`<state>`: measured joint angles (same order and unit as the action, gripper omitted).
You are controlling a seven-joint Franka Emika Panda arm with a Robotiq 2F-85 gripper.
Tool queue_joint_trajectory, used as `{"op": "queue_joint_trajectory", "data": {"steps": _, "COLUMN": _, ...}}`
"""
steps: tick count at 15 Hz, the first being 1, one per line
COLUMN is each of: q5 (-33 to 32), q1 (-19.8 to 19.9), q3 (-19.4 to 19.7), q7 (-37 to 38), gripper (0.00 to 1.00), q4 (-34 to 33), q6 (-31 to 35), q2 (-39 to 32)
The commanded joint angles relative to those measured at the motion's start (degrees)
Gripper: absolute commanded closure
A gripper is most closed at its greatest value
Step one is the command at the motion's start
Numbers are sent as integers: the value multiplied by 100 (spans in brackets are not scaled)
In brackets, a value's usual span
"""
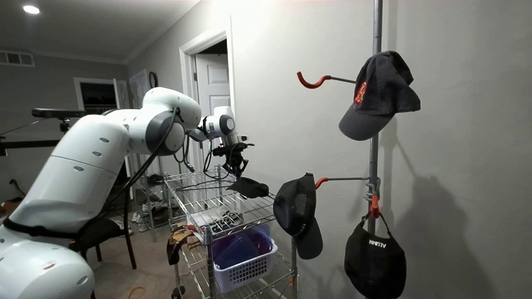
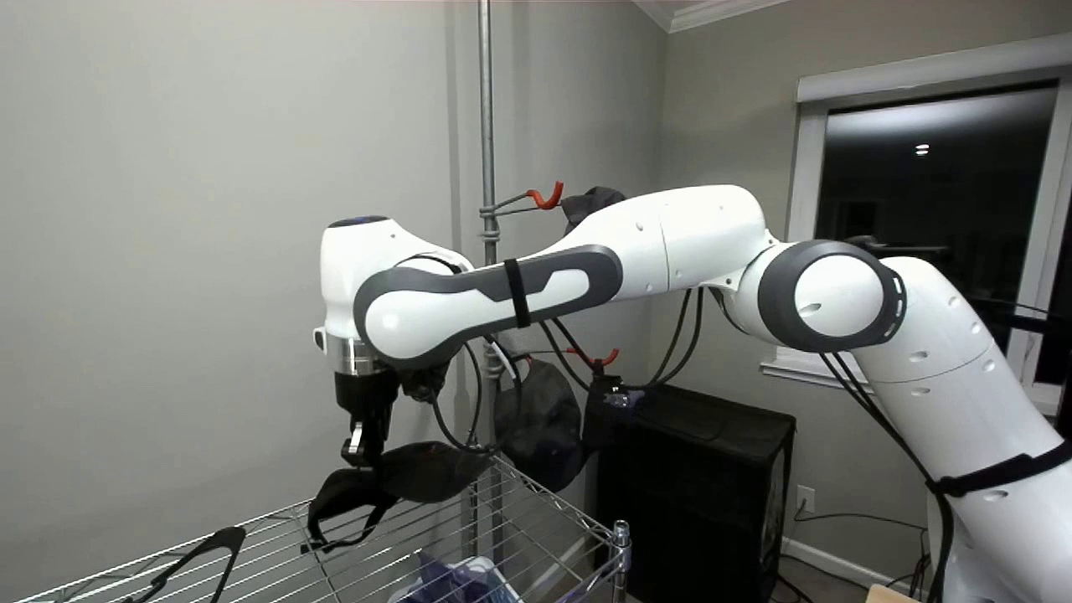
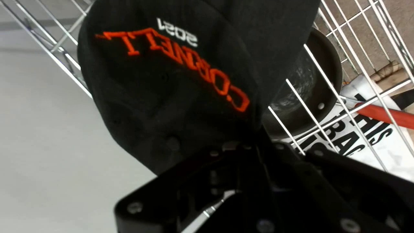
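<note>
A black cap (image 3: 145,97) with orange lettering and a small white "2021" fills much of the wrist view. My gripper (image 3: 250,147) has its fingers together on the cap's dark fabric; just where the cloth enters between them is too dark to see. In both exterior views the gripper (image 1: 237,172) points down at the cap (image 1: 251,189), above the wire rack's top shelf (image 1: 195,203). From another side, the cap (image 2: 431,471) sticks out to one side of the gripper (image 2: 362,459), its strap reaching low toward the wires. I cannot tell whether it touches the shelf.
A pole (image 1: 377,29) with orange-tipped hooks carries a navy cap (image 1: 380,95), a black mesh-backed cap (image 1: 297,203) and a black cap (image 1: 376,261). Under the top shelf are a dark pan (image 3: 323,106), a printed white bag (image 3: 381,152) and a basket (image 1: 245,270). A wall stands close behind.
</note>
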<state>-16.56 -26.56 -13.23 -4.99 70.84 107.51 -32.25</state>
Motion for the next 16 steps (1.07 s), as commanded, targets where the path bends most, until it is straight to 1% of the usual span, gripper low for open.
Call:
{"op": "queue_joint_trajectory", "data": {"steps": 1, "q5": -385, "q1": -90, "q3": 181, "q7": 280, "gripper": 97, "q4": 130, "q6": -155, "q2": 567}}
{"op": "queue_joint_trajectory", "data": {"steps": 5, "q5": -927, "q1": -171, "q3": 343, "q7": 459, "gripper": 97, "q4": -3, "q6": -279, "q2": 1016}}
{"op": "queue_joint_trajectory", "data": {"steps": 10, "q5": -1824, "q1": -352, "q3": 516, "q7": 717, "gripper": 97, "q4": -415, "q6": -651, "q2": 1436}}
{"op": "queue_joint_trajectory", "data": {"steps": 16, "q5": -2494, "q1": -592, "q3": 503, "q7": 610, "gripper": 98, "q4": -1067, "q6": -1202, "q2": 1564}}
